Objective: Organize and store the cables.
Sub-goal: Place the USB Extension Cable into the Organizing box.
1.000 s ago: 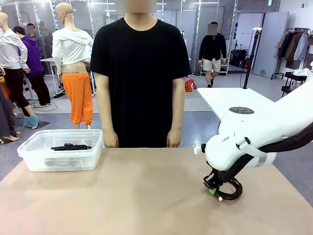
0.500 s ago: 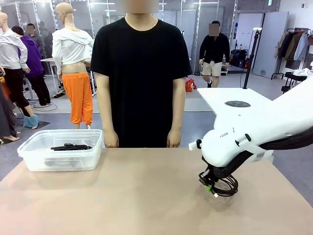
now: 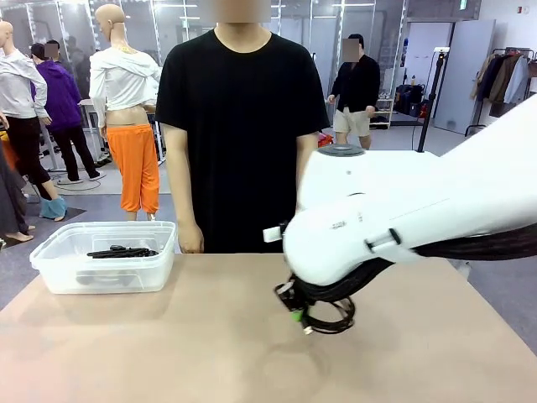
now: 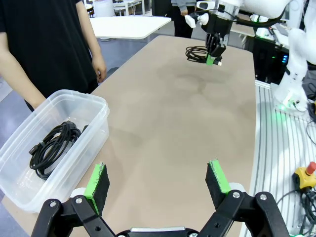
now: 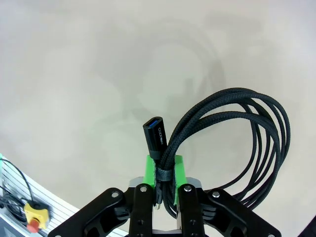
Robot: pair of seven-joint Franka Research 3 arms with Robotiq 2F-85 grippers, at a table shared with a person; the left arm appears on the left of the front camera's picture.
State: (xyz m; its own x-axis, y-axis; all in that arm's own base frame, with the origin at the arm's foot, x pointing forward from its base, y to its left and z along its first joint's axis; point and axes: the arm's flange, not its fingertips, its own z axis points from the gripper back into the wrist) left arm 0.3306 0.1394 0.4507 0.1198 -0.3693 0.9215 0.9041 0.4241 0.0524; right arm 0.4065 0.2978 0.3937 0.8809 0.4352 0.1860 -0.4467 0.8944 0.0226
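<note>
A coiled black cable (image 5: 232,143) hangs from my right gripper (image 5: 165,170), which is shut on its bundled strands, with a black plug end (image 5: 154,132) sticking up beside the pads. In the front view this cable (image 3: 331,317) dangles just above the table right of centre, under my right gripper (image 3: 295,316). The left wrist view shows the same cable (image 4: 198,53) far across the table. More coiled cables (image 4: 52,147) lie in the clear plastic bin (image 3: 50,273) at the table's left. My left gripper (image 4: 158,180) is open above the table near the bin (image 4: 94,126), holding nothing.
A person in a black T-shirt (image 3: 242,126) stands at the far edge, hands (image 3: 190,239) down by the table. The tan tabletop (image 3: 168,344) lies between the bin and the carried cable. A rail with a yellow-and-red stop button (image 4: 304,174) borders the table.
My right arm has carried the coiled cable leftward across the table, from the right side toward the middle. The bin, the person and my left gripper have stayed put.
</note>
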